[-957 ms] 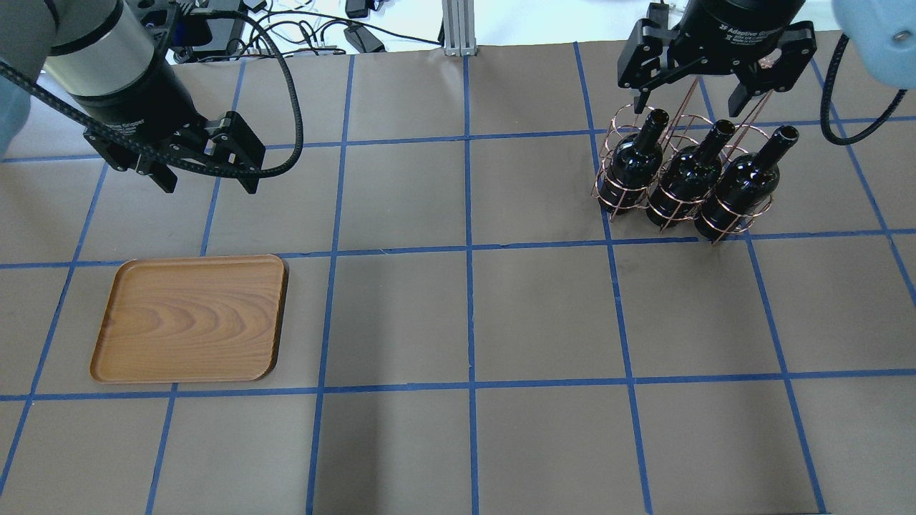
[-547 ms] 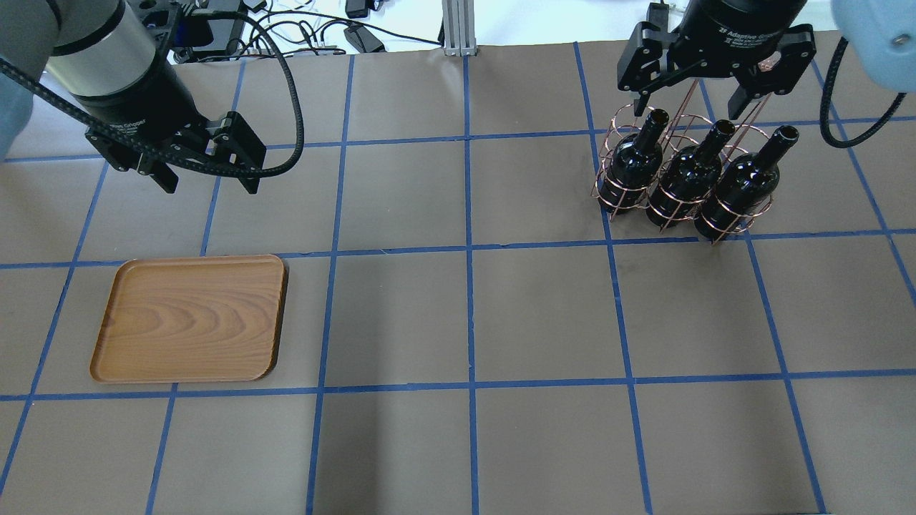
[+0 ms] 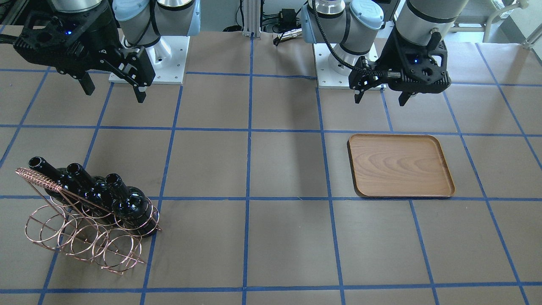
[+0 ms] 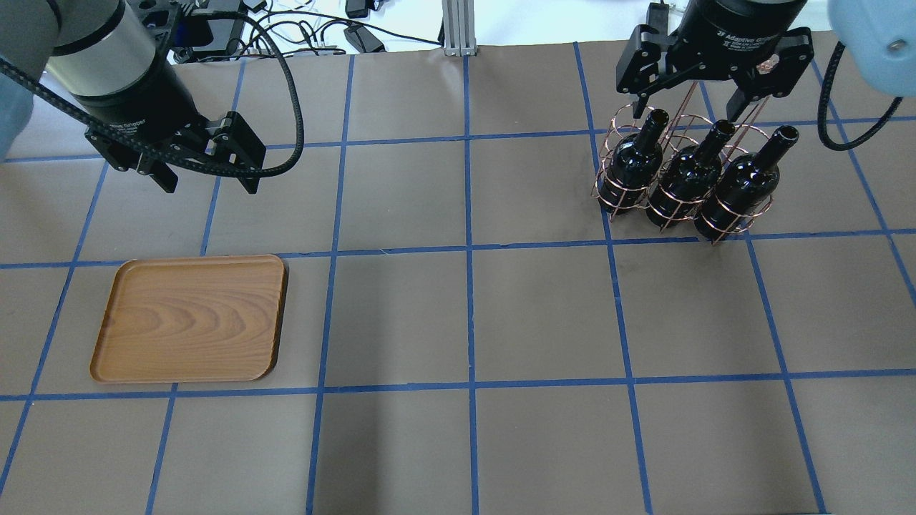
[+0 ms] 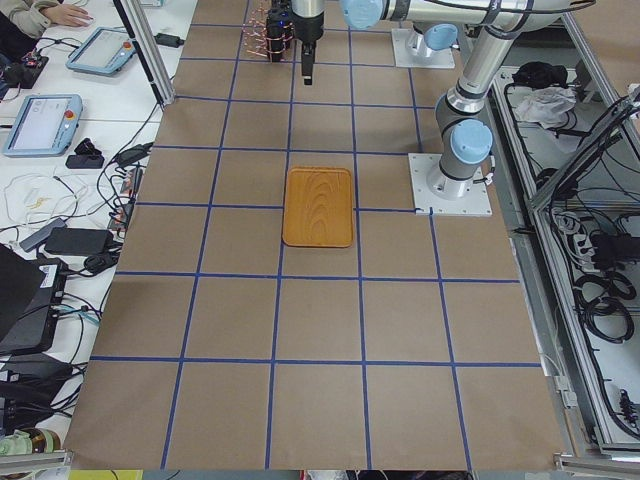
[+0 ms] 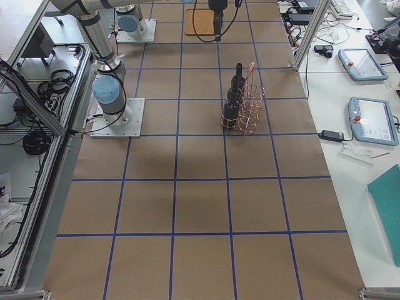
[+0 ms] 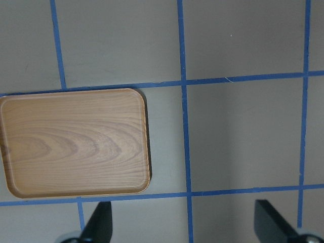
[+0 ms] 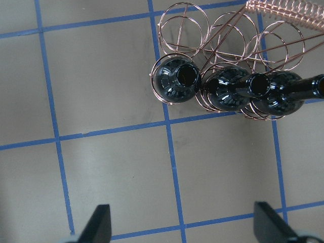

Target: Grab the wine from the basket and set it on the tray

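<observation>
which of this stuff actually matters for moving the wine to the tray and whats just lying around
Part of the job:
wine bottles, three, all in the basket
basket, copper wire
tray, nothing on it
right gripper, open
left gripper, open

Just lying about:
teach pendants on the side benches
aluminium post at the table's far edge

Shows a brown matte table (image 4: 537, 315) gridded with blue tape lines (image 4: 470, 315). Carries a flat rectangular brown wooden tray (image 4: 189, 318) on robot's left half, covering part of one tape line. Carries a rose-gold wire ring rack (image 3: 84, 231) on right half, well apart from tray, with three glossy black glass bottles (image 4: 741, 182) upright in it. Bears two white square arm base plates (image 3: 173, 63) at robot's edge.
</observation>
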Robot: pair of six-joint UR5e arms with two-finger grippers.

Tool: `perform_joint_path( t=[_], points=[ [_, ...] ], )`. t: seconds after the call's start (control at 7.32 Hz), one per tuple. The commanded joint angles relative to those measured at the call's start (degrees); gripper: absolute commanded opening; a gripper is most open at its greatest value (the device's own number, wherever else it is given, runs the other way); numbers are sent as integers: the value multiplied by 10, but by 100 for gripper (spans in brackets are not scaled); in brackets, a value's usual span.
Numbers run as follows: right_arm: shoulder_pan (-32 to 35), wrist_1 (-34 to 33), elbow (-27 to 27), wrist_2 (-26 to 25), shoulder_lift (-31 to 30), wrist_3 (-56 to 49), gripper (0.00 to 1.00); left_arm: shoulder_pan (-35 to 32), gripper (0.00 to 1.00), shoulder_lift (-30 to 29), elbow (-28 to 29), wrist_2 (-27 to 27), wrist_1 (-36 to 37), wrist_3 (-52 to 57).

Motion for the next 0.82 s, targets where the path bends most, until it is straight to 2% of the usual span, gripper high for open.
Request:
perform_joint_path(
  t=[0.0,0.68],
  points=[
    [0,-1,2,-1,0,-1,100,0,100,0,0,0,0,0],
    [-1,-2,2,0,2,1,100,1,100,-3,1,1,3,0]
  ],
)
